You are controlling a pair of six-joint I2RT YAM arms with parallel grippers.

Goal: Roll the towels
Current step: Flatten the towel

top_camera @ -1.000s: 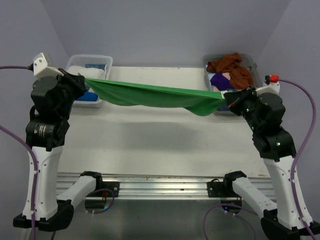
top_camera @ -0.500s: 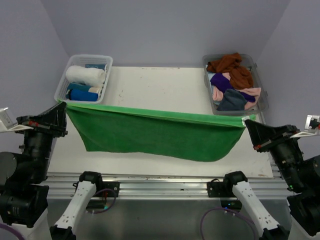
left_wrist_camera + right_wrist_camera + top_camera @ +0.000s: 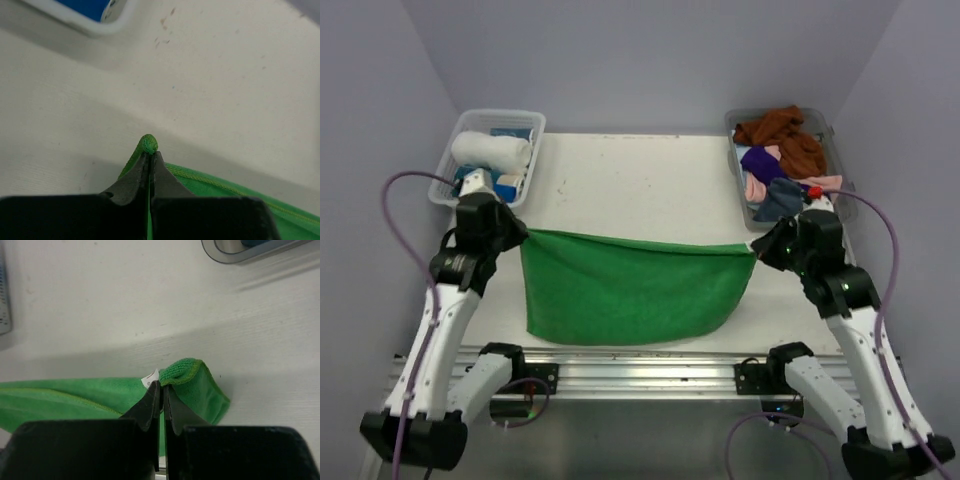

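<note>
**Green towel** [image 3: 620,290]: logged opened out full width over the near half of the desk [image 3: 640,170]. Strung by its two upper corners between the arms, with a slight sag along the top edge. Hung toward the front edge of the desk; could not tell whether actually touching the surface. Not yet laid flat, folded or rolled.

**Left gripper** [image 3: 150,156]: clamped tight on one upper corner, with no gap seen and a small nub of green cloth poking out past the tips.

**Right gripper** [image 3: 161,390]: likewise pinched tight on the other upper corner, just beside a small white label [image 3: 150,376].

**Basket** [image 3: 505,113], far left of desk: held a white towel [image 3: 492,150] wound into a roll. Also held a blue towel [image 3: 92,5] beside it, largely hidden, shape not confirmed. Judged as finished stock.

**Tub** [image 3: 731,140], far right of desk: held a rust-brown towel [image 3: 780,130], purple towel [image 3: 760,160], pink towel [image 3: 753,187] and grey towel [image 3: 782,203]. All heaped loose, none rolled.

**Progress, as judged:** fewer than half done. Green piece in hand, at the spreading stage only. Left to do: laying it down, rolling it, storing it, then the four loose pieces in the tub.
</note>
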